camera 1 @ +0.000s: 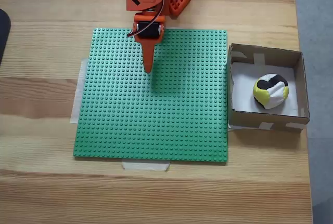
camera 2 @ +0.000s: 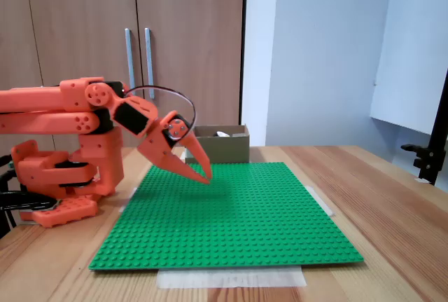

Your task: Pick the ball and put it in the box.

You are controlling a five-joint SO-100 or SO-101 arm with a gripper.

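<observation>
No readable writing, ball point(camera 1: 270, 91) in box point(camera 1: 299, 83) at bench's right edge in top-down fixed view, well apart from hand point(camera 1: 148, 68), fingers together, gripping nothing, above green studded baseplate point(camera 1: 156, 120).

You're looking at a pale wooden bench point(camera 1: 41, 182). A green studded baseplate point(camera 1: 156, 115) lies flat across its middle, held by pale tape strips point(camera 1: 145, 166) at its near and left edges in the top-down fixed view. The box point(camera 1: 237, 86) sits just beside the plate, at the bench's right edge. The arm's orange base point(camera 2: 59, 176) stands at the far edge.
</observation>
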